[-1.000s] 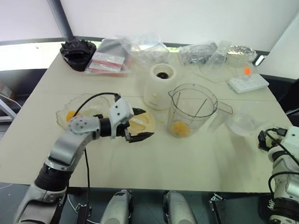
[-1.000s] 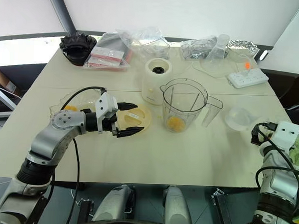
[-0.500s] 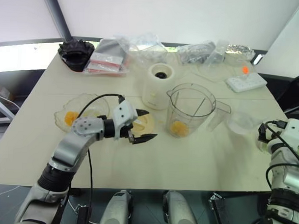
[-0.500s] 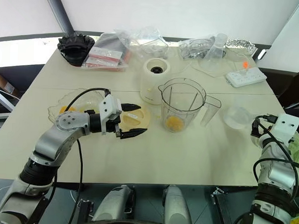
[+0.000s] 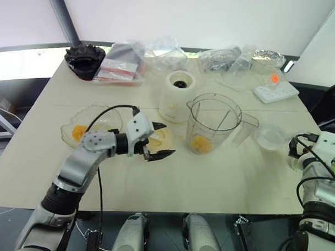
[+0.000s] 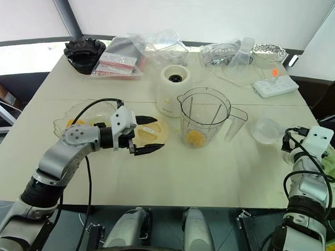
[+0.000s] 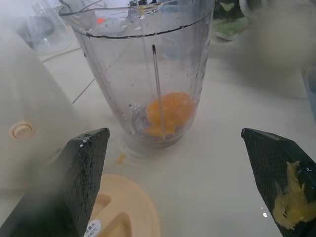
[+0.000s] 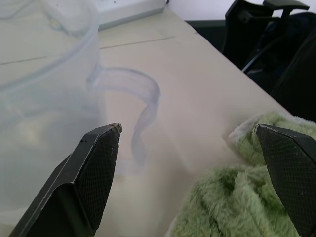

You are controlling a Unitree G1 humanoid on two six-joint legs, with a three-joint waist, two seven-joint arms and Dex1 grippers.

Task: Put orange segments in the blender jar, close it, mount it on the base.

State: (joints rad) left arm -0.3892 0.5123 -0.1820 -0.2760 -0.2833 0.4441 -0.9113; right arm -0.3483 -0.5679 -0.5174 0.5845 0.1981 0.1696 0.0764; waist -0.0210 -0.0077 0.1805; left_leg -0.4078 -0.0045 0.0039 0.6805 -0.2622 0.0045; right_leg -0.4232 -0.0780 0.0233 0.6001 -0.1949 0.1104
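My left claw (image 5: 160, 140) hangs released over the lid (image 5: 159, 139); I should pinch its rim squarely before capping the blender jar (image 5: 214, 123).

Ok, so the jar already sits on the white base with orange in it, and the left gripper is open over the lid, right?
Not quite: the blender jar stands on the table beside the base, not on it, as the left eye view shows. Orange segments are inside, and the left gripper is open over the lid.

The orange segments (image 7: 169, 112) are showing glossy orange-yellow inside the clear ribbed blender jar (image 5: 214, 123); the base (image 5: 178, 96) is looking cream-white, the cloth (image 8: 237, 202) fuzzy green.
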